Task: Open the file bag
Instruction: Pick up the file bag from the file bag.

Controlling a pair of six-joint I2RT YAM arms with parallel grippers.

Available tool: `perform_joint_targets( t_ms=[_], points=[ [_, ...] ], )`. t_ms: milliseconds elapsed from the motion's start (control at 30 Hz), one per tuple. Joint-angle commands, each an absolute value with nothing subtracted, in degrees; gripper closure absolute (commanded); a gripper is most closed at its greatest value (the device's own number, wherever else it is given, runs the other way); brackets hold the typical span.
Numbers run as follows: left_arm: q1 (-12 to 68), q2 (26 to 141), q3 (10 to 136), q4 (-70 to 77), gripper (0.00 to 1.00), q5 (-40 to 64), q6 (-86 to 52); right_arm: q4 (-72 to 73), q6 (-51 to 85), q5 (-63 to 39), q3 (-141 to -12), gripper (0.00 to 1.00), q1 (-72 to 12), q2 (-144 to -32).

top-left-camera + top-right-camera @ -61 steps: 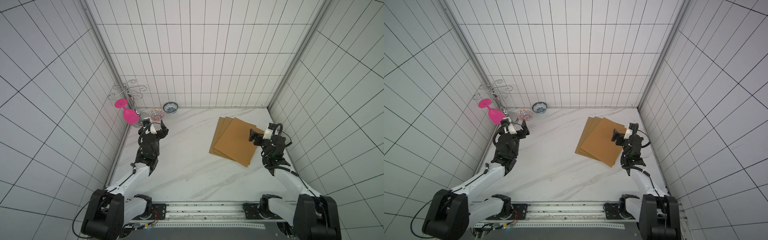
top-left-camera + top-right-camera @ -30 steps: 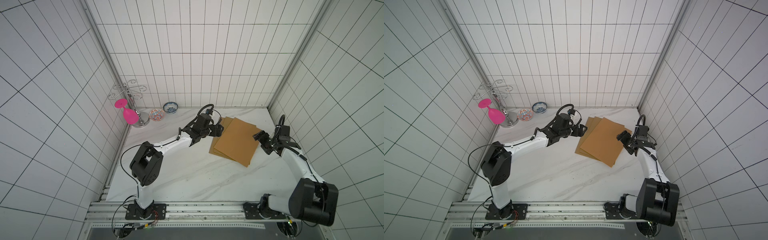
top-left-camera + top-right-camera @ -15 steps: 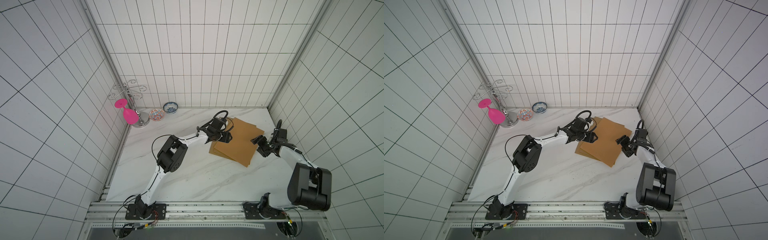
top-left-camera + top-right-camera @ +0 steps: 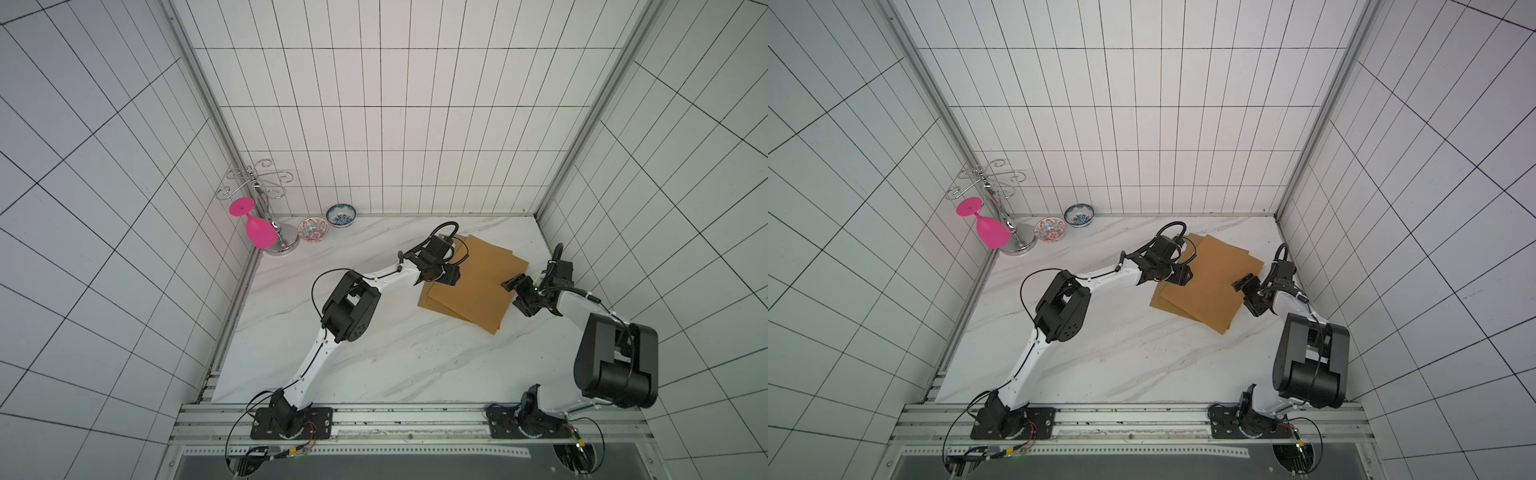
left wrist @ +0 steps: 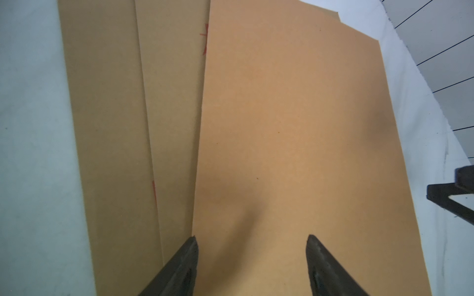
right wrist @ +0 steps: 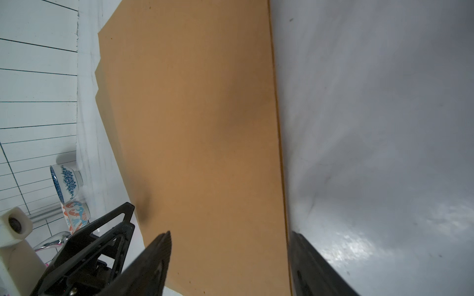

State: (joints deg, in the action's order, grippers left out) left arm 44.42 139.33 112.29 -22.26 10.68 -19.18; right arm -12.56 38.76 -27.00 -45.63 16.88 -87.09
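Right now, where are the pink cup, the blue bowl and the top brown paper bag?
Pink plastic goblet (image 4: 261,235): in a top view, on its rounded cup.
Blue-and-white patterned bowl (image 4: 340,215): in a top view, on its inside.
Top brown paper file bag (image 4: 478,286): in a top view, on its flat middle.

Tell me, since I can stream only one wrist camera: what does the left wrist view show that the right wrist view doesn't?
Left wrist only: red print on a lower file bag. Right wrist only: the blue bowl and the orange-patterned bowl. Both: the top file bag lying flat, framed by the open left gripper and open right gripper respectively.
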Motion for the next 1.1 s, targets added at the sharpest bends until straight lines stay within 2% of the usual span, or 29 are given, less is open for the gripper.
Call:
perform_joint_targets(
  t_ms=[0, 533, 633, 1067],
  points=[
    [44.3, 141.5, 113.7, -24.3, 0.32, 9.0, -17.7, -12.5, 38.1, -25.4, -44.2, 0.25, 17.7, -88.4],
    [44.9, 145.0, 115.1, -26.2, 0.32, 11.5, -16.9, -5.1, 40.4, -32.7, -41.7, 0.25, 19.0, -93.3],
    [45.1, 145.6, 116.0, -26.8, 0.32, 12.0, -16.4, -1.6, 41.4, -35.1, -40.9, 0.30, 19.0, -93.6],
    [45.6, 147.5, 118.6, -28.3, 0.32, 12.3, -15.5, 15.0, 45.7, -42.4, -35.0, 0.36, 19.2, -87.0]
  ],
)
